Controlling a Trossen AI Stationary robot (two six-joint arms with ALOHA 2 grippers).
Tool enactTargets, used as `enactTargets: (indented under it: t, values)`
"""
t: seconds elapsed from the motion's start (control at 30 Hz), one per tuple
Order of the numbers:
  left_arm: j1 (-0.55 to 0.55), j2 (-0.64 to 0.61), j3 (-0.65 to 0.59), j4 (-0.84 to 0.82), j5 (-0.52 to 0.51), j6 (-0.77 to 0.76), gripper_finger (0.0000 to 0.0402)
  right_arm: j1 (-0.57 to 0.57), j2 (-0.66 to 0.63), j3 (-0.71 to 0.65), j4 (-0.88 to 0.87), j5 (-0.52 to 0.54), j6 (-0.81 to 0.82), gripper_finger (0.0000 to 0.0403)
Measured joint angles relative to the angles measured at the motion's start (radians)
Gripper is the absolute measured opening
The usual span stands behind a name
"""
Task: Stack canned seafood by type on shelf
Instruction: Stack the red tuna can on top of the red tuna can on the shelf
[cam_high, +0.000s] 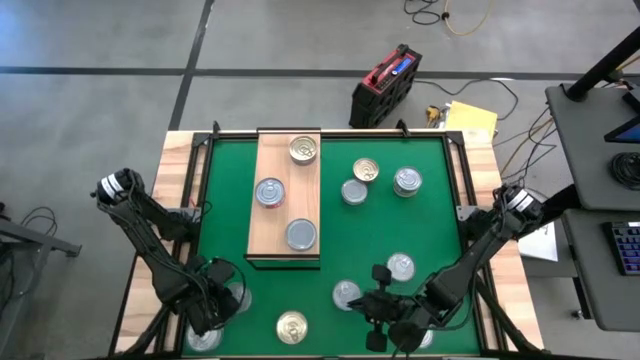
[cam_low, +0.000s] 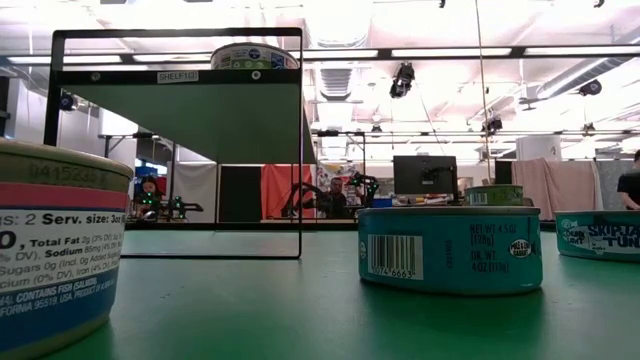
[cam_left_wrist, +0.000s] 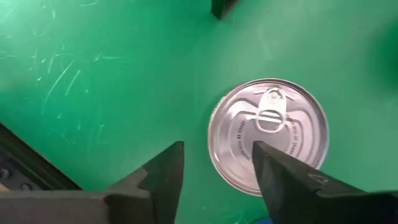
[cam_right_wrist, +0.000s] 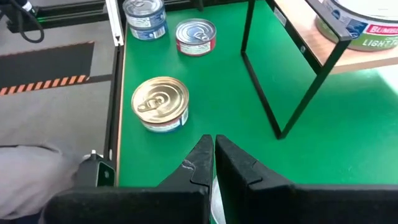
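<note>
Three cans are seen on the shelf (cam_high: 288, 195). Near its front left corner, the left gripper (cam_left_wrist: 214, 171) is held open above a silver-lidded can (cam_left_wrist: 268, 134). The right gripper (cam_right_wrist: 213, 155) is closed, empty.

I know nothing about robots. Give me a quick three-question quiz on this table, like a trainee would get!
1. True or false: the wooden shelf carries four tins.
2. Choose one: the right end effector is A) open, B) shut and empty, C) shut on a tin.
3. Fill in: the can at the bottom middle of the high view has a ____ lid.

Key: 1 false, it carries three. 2 B. 3 gold.
</note>
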Motion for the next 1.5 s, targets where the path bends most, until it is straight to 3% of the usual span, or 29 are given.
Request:
enactTargets:
  t: [0.37,0.63,1.07,1.33,1.5]
  values:
    - [0.000,0.009,-0.010,0.009,-0.002,-0.040,0.0195,0.000,-0.008,-0.008,-0.028,0.000,0.027,0.0009]
    - [0.000,0.009,-0.080,0.217,0.032,-0.069,0.0180,0.004,-0.009,-0.009,-0.118,0.000,0.029,0.0009]
    - [0.002,0.009,-0.091,0.160,0.029,-0.201,0.0171,-0.053,-0.021,-0.010,-0.275,0.007,-0.027,0.0009]
    - [0.002,0.005,-0.186,0.275,-0.006,-0.194,0.0169,-0.063,-0.021,-0.010,-0.276,-0.002,-0.027,0.0009]
    - [0.002,0.004,-0.204,0.313,-0.014,-0.172,0.0145,-0.062,-0.021,-0.010,-0.275,-0.020,-0.027,0.0009]
